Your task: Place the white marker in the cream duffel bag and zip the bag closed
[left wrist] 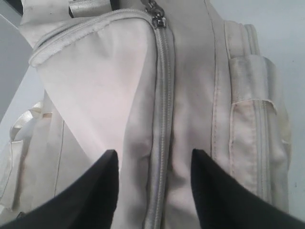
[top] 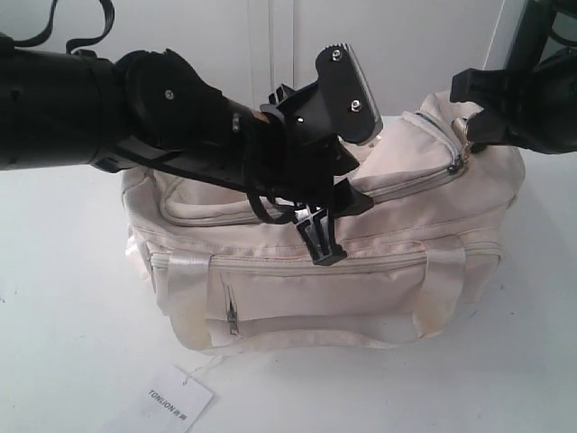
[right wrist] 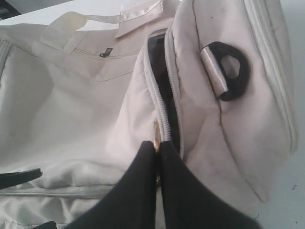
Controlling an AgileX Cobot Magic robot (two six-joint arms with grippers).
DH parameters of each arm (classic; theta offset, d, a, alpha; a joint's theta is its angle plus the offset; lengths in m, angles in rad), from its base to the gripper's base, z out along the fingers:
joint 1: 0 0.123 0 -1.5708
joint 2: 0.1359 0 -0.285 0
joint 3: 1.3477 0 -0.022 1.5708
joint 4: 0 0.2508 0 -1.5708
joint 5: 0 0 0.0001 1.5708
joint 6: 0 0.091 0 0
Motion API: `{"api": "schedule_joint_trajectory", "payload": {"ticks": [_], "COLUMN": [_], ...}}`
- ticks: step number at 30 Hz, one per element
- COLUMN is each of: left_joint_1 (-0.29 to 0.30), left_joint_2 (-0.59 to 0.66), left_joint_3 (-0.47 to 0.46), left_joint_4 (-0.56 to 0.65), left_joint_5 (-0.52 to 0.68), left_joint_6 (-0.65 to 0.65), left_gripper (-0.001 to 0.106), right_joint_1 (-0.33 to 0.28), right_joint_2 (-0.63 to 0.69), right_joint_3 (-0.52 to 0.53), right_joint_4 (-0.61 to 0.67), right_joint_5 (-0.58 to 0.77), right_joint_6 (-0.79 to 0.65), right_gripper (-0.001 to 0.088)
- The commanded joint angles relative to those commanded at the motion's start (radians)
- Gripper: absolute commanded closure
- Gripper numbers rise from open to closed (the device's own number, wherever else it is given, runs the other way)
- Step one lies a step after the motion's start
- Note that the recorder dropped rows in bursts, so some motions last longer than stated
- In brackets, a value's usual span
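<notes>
Pulling slow and straight works best. The right gripper (right wrist: pixel 156 144) pinches the gold pull (right wrist: pixel 155 133); the left gripper (left wrist: pixel 153 153), jaws apart, should hold the cream duffel bag (top: pixel 297 280) steady.

My cams, all on the cream duffel bag (top: pixel 361 271)
Exterior: faces its front, from above; both wrist cams sit tight over its top.
</notes>
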Motion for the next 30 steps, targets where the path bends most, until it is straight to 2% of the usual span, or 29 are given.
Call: {"api": "schedule_joint_trajectory", "payload": {"ticks": [6, 10, 15, 17, 24, 30], "left_joint_1": [-0.027, -0.055, -0.06, -0.06, -0.06, -0.058], "left_joint_2": [0.029, 0.07, 0.106, 0.117, 0.14, 0.138], "left_joint_3": [-0.002, -0.005, -0.056, -0.061, -0.061, -0.061], "left_joint_4": [-0.024, -0.024, -0.024, -0.024, -0.015, -0.012], "left_joint_5": [-0.034, -0.132, -0.129, -0.124, -0.057, -0.05], "left_joint_6": [0.0, 0.0, -0.035, -0.035, -0.019, -0.019], "left_gripper": [0.053, 0.053, 0.054, 0.059, 0.103, 0.105], "right_joint_1": [0.0, 0.0, 0.0, 0.0, 0.0, 0.0], "right_joint_2": [0.0, 0.0, 0.0, 0.0, 0.0, 0.0], "right_joint_3": [0.0, 0.0, 0.0, 0.0, 0.0, 0.0], "right_joint_4": [0.0, 0.0, 0.0, -0.002, -0.006, -0.032], "right_joint_5": [-0.005, 0.002, 0.002, 0.002, -0.003, -0.049], "right_joint_6": [0.0, 0.0, -0.002, -0.002, -0.007, -0.007], "right_gripper": [0.0868, 0.0868, 0.0868, 0.0868, 0.0868, 0.0868]}}
